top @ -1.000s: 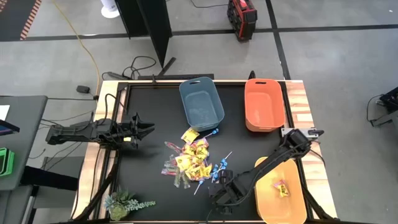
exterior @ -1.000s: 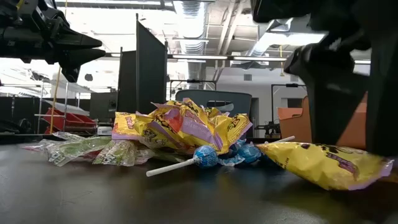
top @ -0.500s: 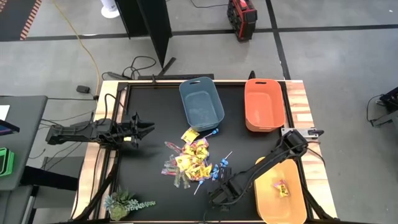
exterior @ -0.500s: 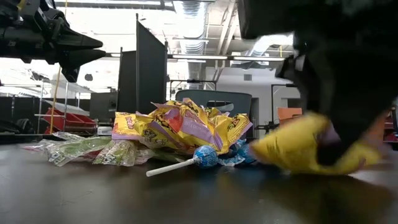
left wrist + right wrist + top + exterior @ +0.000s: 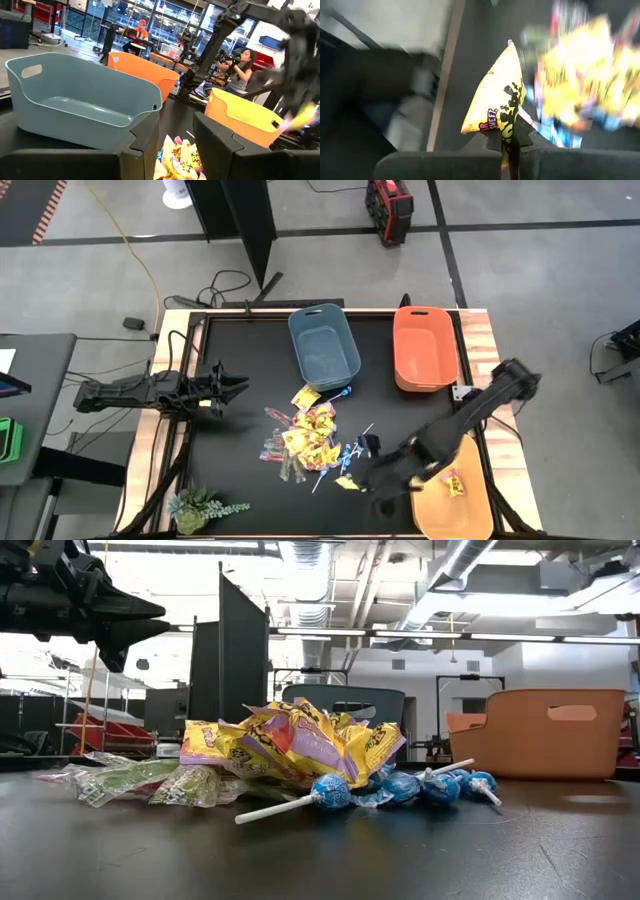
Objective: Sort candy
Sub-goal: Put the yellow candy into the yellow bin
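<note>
The candy pile (image 5: pixel 305 440) lies mid-table: yellow packets with red print, blue lollipops (image 5: pixel 330 792) on thin sticks and clear-wrapped sticks (image 5: pixel 130 780). My right gripper (image 5: pixel 362 477) hangs above the table just right of the pile's near end. It is shut on one yellow packet (image 5: pixel 497 105), which also shows as the packet (image 5: pixel 347 483) in the high view. My left gripper (image 5: pixel 236 387) waits level at the table's left side, open, with nothing between its fingers (image 5: pixel 220 145). My right gripper pinches the yellow packet by one end (image 5: pixel 508 132) between its two shut fingers. The fingers slant down from the table's right side. The rest of the packet stands out past the fingertips, lifted clear of the table.
A blue-grey bin (image 5: pixel 324 345) and an orange bin (image 5: pixel 425 348) stand at the far edge. A yellow-orange bin (image 5: pixel 455 492) with a piece of candy in it stands at the near right, under my right arm. A small plant (image 5: pixel 200 507) sits at the near left corner.
My right gripper, low at the table by the pile's near right side, has shut on a yellow packet lying there. It has then risen steeply and tipped, carrying the packet up clear of the table and out of the low view.
</note>
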Controlling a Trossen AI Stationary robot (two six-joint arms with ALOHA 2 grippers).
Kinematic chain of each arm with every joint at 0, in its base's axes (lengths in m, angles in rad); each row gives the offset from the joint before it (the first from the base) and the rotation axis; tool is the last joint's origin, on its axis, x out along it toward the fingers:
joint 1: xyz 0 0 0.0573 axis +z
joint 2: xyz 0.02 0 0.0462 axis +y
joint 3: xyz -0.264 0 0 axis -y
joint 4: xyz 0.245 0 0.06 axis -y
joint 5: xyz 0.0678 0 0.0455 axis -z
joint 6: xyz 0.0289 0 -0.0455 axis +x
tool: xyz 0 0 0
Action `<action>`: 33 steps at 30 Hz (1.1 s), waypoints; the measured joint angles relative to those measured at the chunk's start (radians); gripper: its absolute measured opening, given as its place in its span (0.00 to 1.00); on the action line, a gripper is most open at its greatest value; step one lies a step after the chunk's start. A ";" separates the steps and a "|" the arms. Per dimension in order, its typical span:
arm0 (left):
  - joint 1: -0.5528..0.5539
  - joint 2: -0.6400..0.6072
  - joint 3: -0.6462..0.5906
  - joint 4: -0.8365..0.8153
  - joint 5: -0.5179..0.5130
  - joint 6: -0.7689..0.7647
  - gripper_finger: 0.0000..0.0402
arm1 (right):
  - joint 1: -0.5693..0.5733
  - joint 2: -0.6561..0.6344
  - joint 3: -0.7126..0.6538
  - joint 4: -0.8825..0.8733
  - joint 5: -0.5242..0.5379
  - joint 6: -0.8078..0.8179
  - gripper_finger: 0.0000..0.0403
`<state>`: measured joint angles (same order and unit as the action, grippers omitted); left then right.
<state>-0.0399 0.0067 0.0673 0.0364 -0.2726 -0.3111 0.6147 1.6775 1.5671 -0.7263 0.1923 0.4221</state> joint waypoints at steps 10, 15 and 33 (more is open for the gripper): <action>0.000 0.000 0.000 -0.001 -0.001 0.000 0.29 | 0.000 -0.142 -0.001 0.131 0.020 -0.140 0.02; 0.000 0.000 0.000 -0.001 -0.001 0.000 0.29 | 0.021 -0.114 -0.001 -0.050 0.113 -0.025 0.02; 0.000 0.000 0.000 -0.002 0.000 -0.005 0.29 | 0.289 -0.048 -0.001 -0.779 -0.013 0.971 0.02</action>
<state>-0.0399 0.0064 0.0673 0.0349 -0.2726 -0.3157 0.9036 1.6293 1.5658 -1.5056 0.1795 1.3929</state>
